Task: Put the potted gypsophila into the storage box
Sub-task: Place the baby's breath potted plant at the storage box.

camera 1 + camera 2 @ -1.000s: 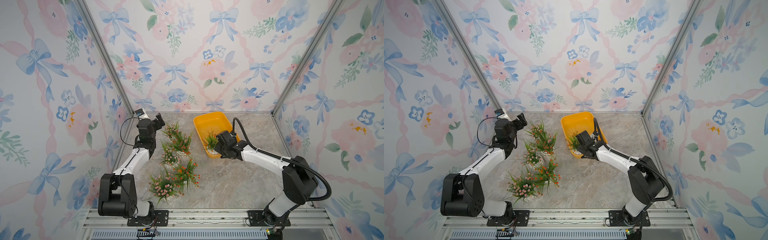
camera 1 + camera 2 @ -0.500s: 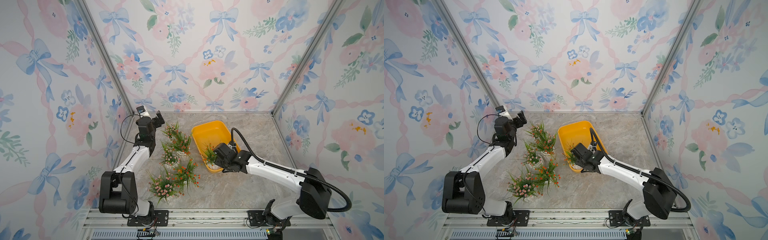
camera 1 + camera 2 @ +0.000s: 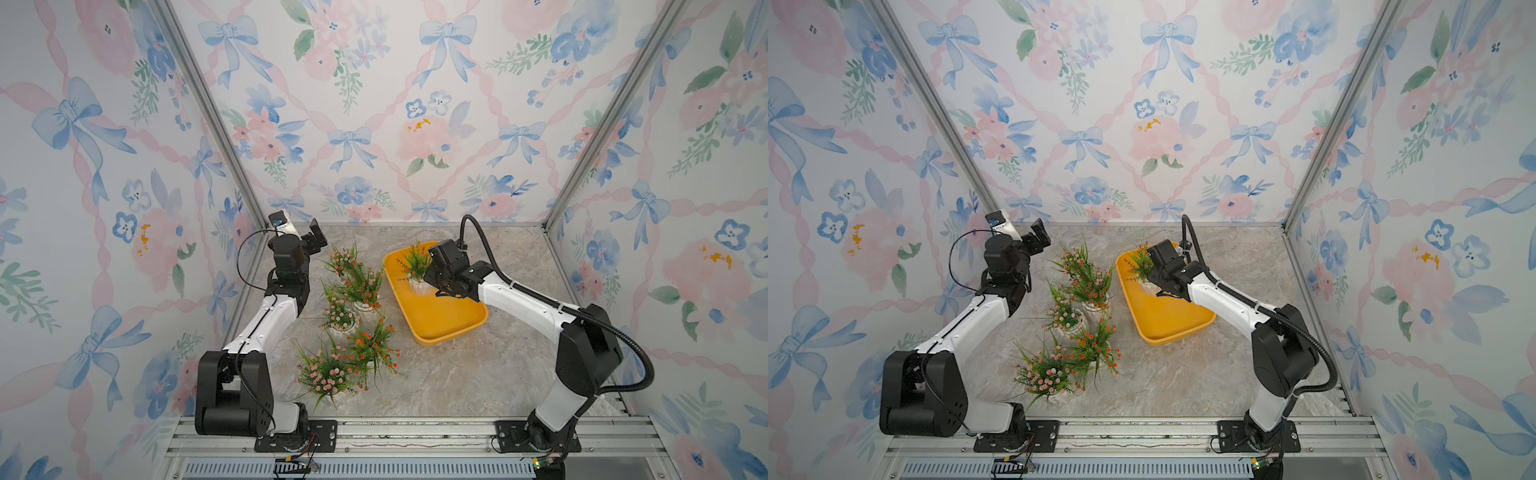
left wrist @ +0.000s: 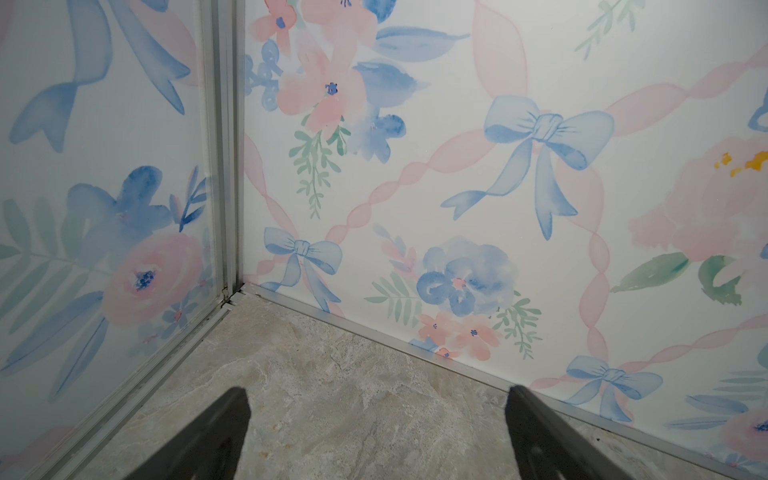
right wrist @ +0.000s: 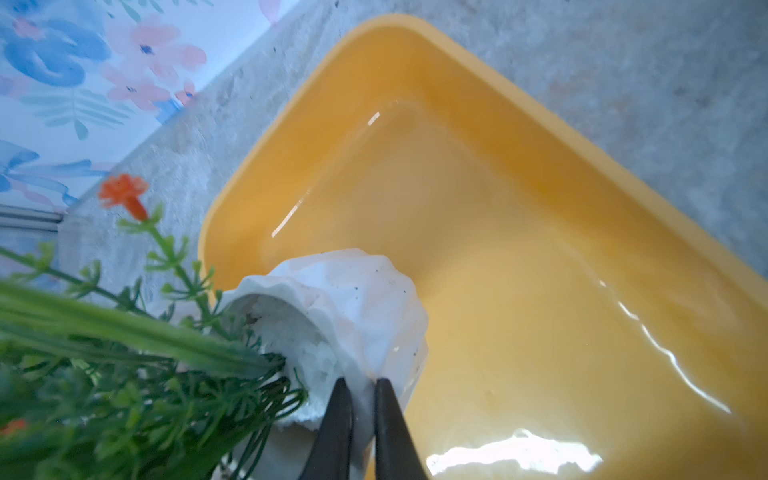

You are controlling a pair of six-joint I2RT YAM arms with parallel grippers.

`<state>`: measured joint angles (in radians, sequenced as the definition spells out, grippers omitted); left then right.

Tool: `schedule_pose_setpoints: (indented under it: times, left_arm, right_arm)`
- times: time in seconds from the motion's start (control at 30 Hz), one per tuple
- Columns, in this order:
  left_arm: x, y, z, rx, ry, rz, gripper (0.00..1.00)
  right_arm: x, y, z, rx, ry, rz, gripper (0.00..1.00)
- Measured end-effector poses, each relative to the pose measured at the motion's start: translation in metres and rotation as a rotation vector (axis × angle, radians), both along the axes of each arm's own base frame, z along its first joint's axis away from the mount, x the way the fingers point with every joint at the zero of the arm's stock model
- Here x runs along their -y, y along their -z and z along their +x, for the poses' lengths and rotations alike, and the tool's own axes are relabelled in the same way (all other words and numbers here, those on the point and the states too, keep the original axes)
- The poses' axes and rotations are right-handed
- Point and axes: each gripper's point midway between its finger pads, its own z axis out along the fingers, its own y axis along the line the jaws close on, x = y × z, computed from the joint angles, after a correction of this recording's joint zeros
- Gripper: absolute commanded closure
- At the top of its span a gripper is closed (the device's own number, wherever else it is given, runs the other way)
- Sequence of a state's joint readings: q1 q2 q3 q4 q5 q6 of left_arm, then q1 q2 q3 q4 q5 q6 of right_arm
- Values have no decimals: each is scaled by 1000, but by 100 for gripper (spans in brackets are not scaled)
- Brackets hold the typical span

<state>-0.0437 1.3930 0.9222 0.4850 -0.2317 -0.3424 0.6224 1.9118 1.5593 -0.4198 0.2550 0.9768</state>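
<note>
White pot (image 5: 353, 299) pinched at rim by right gripper (image 5: 359, 384) over yellow box (image 5: 266, 141) | set level, then release | left gripper (image 4: 377, 390) agape, empty

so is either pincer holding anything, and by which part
The right pincer is shut on the rim of the pot, one finger inside and one outside, over the box. The left pincer is open and empty.

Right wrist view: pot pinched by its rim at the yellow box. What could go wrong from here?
The right gripper grips only the thin rim of the white pot; it may slip or swing. The pot is close to the storage box wall and could catch its rim. Whether it touches the floor is unclear; opening early might topple it.
</note>
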Motion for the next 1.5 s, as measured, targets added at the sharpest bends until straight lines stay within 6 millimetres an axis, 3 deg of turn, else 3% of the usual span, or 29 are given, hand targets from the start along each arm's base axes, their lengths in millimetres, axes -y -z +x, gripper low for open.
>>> schedule_pose_setpoints:
  times: [0.17, 0.5, 0.77, 0.9, 1.0, 1.13, 1.23, 1.3, 1.5]
  left_arm:
    - [1, -10, -5, 23, 5, 1, 2]
    - [3, -14, -8, 37, 23, 0, 2]
    - [3, 3, -15, 7, 18, -19, 2]
    - [2, 3, -15, 10, 16, -30, 2]
    - [1, 3, -15, 13, 10, -43, 2]
    - [2, 4, -15, 16, 8, -74, 2]
    - [2, 8, -13, 10, 9, -97, 2]
    - [3, 11, -11, 4, 13, -108, 2]
    - [9, 16, -9, -5, 30, -125, 2]
  right_arm:
    - [10, 5, 39, 32, 9, 28, 100]
    - [20, 48, 93, 61, 18, 68, 100]
    - [8, 47, 136, 121, 32, 95, 100]
    - [14, 43, 138, 130, 58, 70, 100]
    - [25, 54, 133, 111, 78, 39, 100]
    - [43, 72, 123, 77, 106, 6, 80]
    - [49, 62, 122, 97, 101, 14, 59]
    - [51, 51, 122, 120, 95, 30, 52]
    - [51, 21, 116, 176, 73, 61, 50]
